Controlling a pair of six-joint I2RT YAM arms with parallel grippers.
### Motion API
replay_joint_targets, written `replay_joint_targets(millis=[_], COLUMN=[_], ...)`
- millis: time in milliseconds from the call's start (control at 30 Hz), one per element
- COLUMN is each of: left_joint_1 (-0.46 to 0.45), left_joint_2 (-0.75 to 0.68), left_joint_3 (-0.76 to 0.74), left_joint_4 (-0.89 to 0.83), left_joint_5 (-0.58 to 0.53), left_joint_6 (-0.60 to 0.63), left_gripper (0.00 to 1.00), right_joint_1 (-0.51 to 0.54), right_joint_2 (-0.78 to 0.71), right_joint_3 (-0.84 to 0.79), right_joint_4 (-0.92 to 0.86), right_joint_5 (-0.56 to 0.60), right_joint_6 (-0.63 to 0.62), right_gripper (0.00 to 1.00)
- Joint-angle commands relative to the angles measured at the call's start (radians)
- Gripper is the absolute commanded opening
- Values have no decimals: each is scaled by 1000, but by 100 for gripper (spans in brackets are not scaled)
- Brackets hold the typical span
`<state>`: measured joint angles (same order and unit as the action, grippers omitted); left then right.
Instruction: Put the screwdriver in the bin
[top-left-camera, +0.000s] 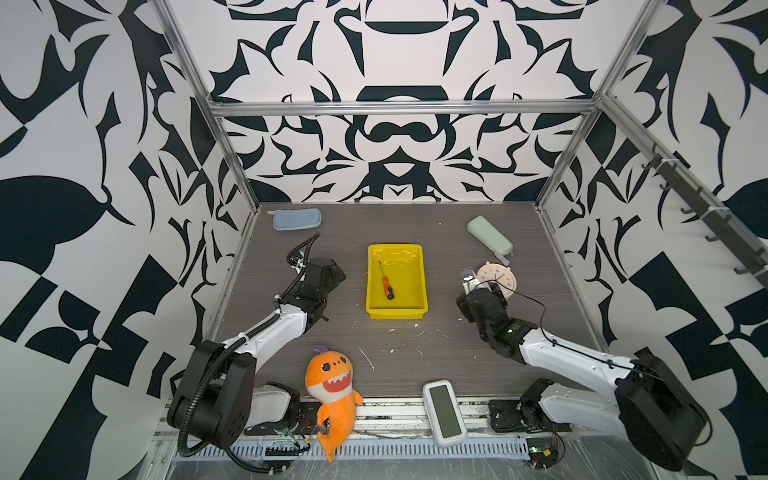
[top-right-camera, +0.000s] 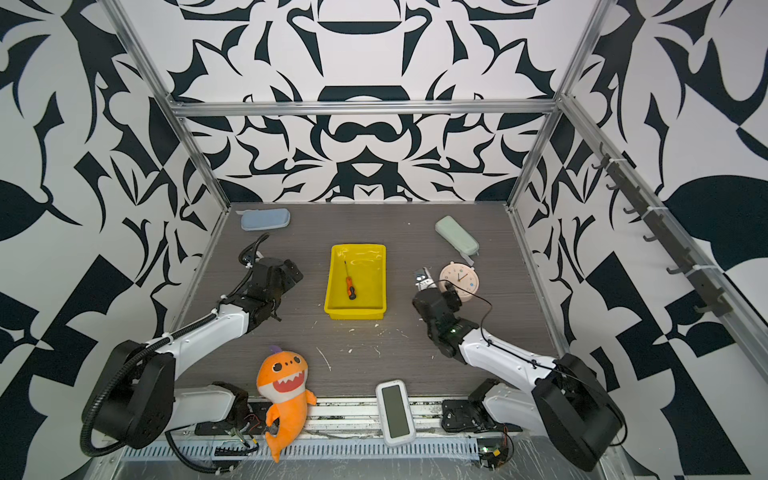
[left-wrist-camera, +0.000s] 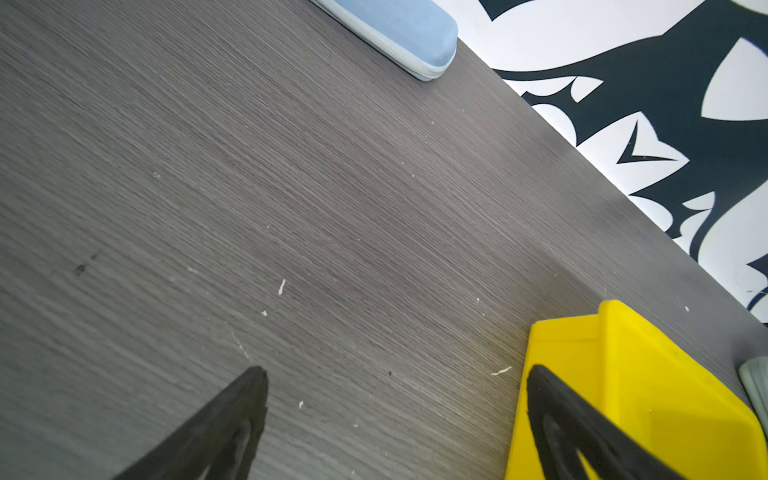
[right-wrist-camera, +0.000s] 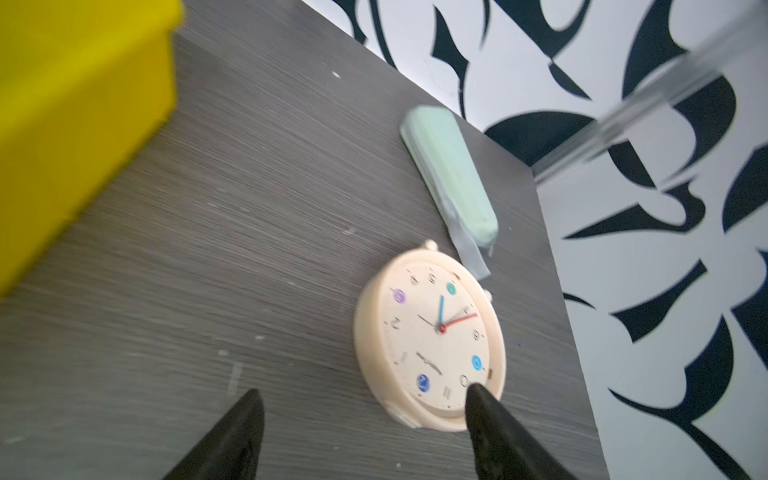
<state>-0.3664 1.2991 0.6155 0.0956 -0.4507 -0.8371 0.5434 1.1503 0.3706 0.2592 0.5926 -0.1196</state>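
Left arm: its white forearm runs up from a base nearer me than the bin (top-left-camera: 397, 314) and off to the bin's left. The wrist is bent over, and the left gripper (left-wrist-camera: 397, 374) points down at bare table (left-wrist-camera: 291, 187) just left of the bin. Jaws are wide apart w/ nothing btwn them. In the wrist view one finger (left-wrist-camera: 544, 399) overlaps the bin's yellow wall; contact or not, can't tell.

Right arm: the forearm angles in from the near right of the bin, w/ a thin cable looping off the black wrist. The right gripper (right-wrist-camera: 363, 392) sits well right of the bin, beside a cream clock (right-wrist-camera: 436, 345). Jaws are parted and empty. One fingertip (right-wrist-camera: 490, 415) crosses the clock's rim in the wrist view; touching or not, can't tell.

The screwdriver (top-left-camera: 385, 286) lies flat on the bin's floor in both top views, left of centre. Its black butt is toward the near wall and its shaft toward the far-left corner. Neither gripper is near it.

Writing: the clock dial has numerals w/ coloured dots btwn them; a 5 and a 2 are just readable. A small script line on the dial is too blurred to read.
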Motion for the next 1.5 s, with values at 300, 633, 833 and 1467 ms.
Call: replay_joint_targets(millis=[300, 633, 833, 1467], left_joint_1=[1, 2, 1, 7], left_joint_2=[24, 17, 71, -146], left_joint_3=[12, 11, 42, 14], left_joint_4=[18, 0, -4, 124], left_joint_5=[41, -3, 75, -287], left_joint_6=[-24, -35, -58, 719], left_gripper=[100, 100, 100, 99], right_joint_1=[-251, -411, -419, -421], right_joint_2=[265, 386, 412, 405], right_joint_3=[-31, -13, -128, -29], right_joint_4=[575, 636, 878, 680], right_joint_5=[-232, -280, -508, -369], right_joint_6=[-31, 135, 44, 92], right_gripper=[78, 81, 100, 100])
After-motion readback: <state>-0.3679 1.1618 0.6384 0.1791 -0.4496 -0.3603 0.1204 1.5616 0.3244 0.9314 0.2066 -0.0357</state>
